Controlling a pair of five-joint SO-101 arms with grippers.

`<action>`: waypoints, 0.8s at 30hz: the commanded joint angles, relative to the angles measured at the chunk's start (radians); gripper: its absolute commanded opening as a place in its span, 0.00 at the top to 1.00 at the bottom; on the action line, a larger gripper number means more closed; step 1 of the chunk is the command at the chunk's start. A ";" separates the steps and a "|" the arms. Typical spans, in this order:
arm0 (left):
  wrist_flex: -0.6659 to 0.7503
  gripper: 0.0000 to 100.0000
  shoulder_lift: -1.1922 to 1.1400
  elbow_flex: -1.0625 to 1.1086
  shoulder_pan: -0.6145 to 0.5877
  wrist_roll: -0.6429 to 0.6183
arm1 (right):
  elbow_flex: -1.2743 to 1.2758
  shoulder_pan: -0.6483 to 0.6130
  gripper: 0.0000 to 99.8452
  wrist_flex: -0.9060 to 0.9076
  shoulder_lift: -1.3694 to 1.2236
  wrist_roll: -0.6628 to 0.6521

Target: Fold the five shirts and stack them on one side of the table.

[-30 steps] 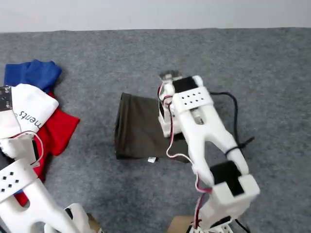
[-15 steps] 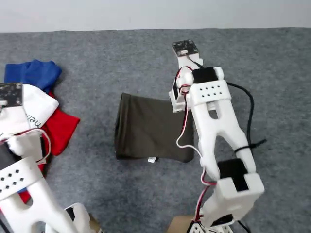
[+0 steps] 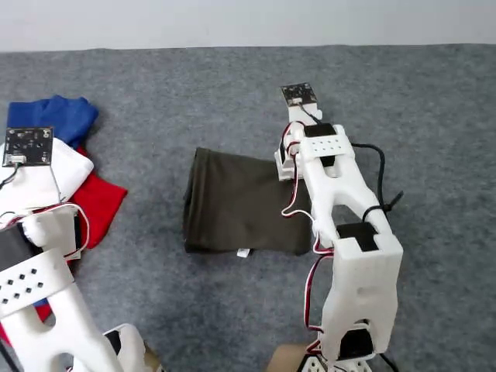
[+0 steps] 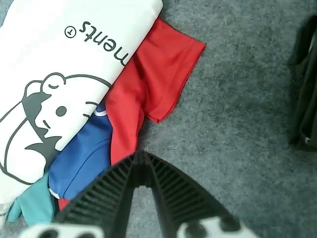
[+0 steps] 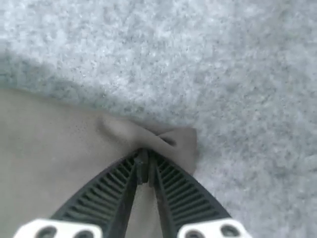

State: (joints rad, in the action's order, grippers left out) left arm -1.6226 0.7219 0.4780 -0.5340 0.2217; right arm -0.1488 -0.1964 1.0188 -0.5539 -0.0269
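The right gripper [image 5: 143, 167] is shut and empty, pressing on a puckered corner of the folded olive shirt [image 3: 236, 203]. The left gripper [image 4: 142, 158], jaws together, hangs left of that shirt, beside the pile of shirts [image 3: 97, 205].

Gripper [image 4: 142, 157] tips together over grey table [image 4: 223, 124]; white shirt [image 4: 74, 64] overlaps red shirt [image 4: 153, 74], blue shirt [image 4: 81, 158]; dark shirt [image 4: 307, 84] apart.

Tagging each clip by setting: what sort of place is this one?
Probably a robot test bench rather than a home: a table under a grey carpet-like cover, a white left arm and right arm side by side, and a dark shirt and a pile of shirts laid out as work pieces.
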 commanded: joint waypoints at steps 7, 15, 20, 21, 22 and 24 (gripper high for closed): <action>0.017 1.00 0.018 -0.028 0.008 0.006 | -0.190 -0.005 0.99 0.120 0.074 -0.005; 0.012 1.00 0.018 0.022 0.008 0.006 | -0.324 -0.079 0.99 0.489 0.211 -0.003; 0.012 1.00 0.018 0.022 0.008 0.006 | -0.324 -0.085 0.99 0.673 0.259 -0.002; 0.011 1.00 0.018 0.022 0.008 0.006 | -0.324 -0.085 0.99 0.707 0.262 -0.002; 0.009 1.00 0.020 0.021 0.006 0.006 | -0.324 -0.087 0.99 0.737 0.266 -0.002; -0.020 1.00 0.020 0.013 0.005 0.006 | -0.324 -0.090 0.99 0.780 0.282 -0.002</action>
State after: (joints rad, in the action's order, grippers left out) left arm -1.6241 0.7219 0.5040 -0.5340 0.2217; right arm -0.4219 -0.2716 1.7308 -0.3514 -0.0269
